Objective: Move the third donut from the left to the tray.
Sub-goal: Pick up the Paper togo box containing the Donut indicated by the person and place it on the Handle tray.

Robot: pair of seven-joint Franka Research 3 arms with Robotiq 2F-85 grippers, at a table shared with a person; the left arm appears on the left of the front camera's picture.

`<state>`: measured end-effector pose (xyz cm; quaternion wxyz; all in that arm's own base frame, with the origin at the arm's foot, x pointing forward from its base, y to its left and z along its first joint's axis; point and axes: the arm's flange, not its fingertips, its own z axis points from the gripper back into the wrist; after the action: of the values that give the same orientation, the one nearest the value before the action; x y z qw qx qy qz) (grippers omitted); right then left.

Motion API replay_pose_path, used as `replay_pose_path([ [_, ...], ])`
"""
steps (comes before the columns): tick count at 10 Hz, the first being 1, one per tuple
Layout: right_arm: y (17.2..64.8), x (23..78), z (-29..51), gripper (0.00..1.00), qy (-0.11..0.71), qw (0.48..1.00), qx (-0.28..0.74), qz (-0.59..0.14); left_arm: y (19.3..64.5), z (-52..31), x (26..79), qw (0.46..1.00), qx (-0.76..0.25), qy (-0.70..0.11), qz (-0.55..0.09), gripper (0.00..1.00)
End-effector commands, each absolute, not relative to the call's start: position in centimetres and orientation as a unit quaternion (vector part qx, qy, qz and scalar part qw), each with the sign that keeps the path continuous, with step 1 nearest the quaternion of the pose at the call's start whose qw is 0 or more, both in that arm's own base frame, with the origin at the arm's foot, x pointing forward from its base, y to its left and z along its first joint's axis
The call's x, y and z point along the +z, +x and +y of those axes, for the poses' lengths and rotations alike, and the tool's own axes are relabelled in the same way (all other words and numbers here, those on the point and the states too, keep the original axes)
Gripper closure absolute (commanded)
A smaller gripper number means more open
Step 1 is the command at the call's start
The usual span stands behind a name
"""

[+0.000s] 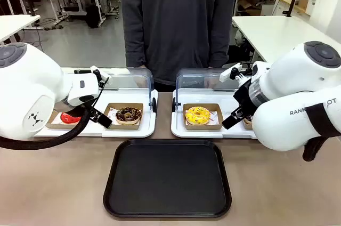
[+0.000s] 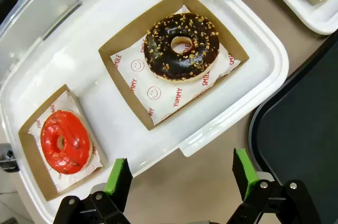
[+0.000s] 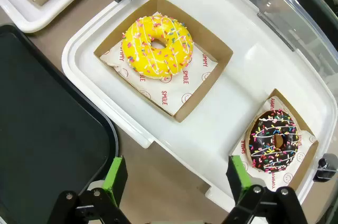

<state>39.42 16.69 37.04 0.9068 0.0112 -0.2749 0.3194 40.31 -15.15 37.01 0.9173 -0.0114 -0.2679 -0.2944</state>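
Yellow-glazed third donut (image 3: 157, 46) sits in its cardboard holder (image 3: 214, 49) on a white tray (image 3: 232, 102) (clear lid (image 1: 205, 79) raised), just beyond the black tray (image 1: 168, 183). Right gripper (image 3: 177, 177) hovers at the white tray's near edge, jaws wide, nothing between them. Left gripper (image 2: 181, 174) likewise wide.

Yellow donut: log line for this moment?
yellow donut: in cardboard holder, untouched | black tray: donut not yet on it | right gripper: open, short of donut | left gripper: open, holding nothing
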Motion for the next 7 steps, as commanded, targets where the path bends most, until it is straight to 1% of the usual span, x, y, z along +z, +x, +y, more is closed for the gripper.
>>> replay_pose_path([
  [1, 39.42, 37.06, 16.69, 0.00, 0.011, 0.907, 0.319, -0.275, 40.31, -15.15, 37.02, 0.917, -0.294, -0.011, -0.268, 0.00],
  [7, 39.42, 37.06, 16.69, 0.00, 0.011, 0.907, 0.319, -0.275, 40.31, -15.15, 37.02, 0.917, -0.294, -0.011, -0.268, 0.00],
])
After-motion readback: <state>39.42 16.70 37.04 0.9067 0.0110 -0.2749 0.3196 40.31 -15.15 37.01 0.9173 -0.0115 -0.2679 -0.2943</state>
